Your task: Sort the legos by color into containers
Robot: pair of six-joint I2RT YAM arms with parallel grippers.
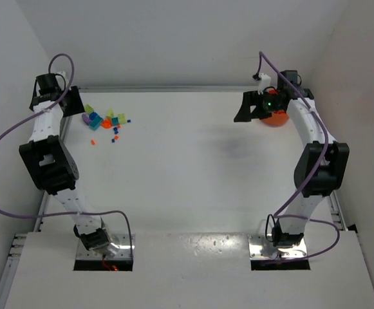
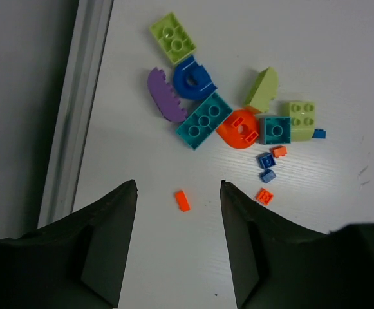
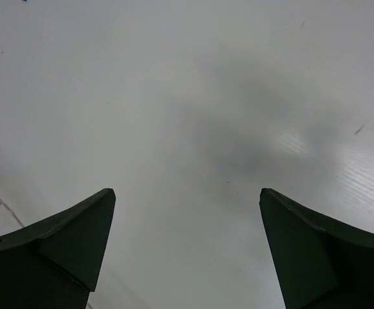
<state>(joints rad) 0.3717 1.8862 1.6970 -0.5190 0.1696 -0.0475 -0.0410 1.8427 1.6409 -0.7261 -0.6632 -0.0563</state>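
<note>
Left gripper [image 2: 178,187] near legos [image 2: 203,120] (jaws apart)

desk [image 1: 193,174]: white, matte | legos [image 1: 104,120] — loose heap, far-left corner; lime/blue/teal/purple/orange, few tiny bits strewn just beside | orange bowl [image 1: 276,119] — far-right, partly hidden | metal rail [image 2: 77,109] along left edge

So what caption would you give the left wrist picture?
Open left gripper poised above a small orange brick, colourful legos clustered beyond.
</note>
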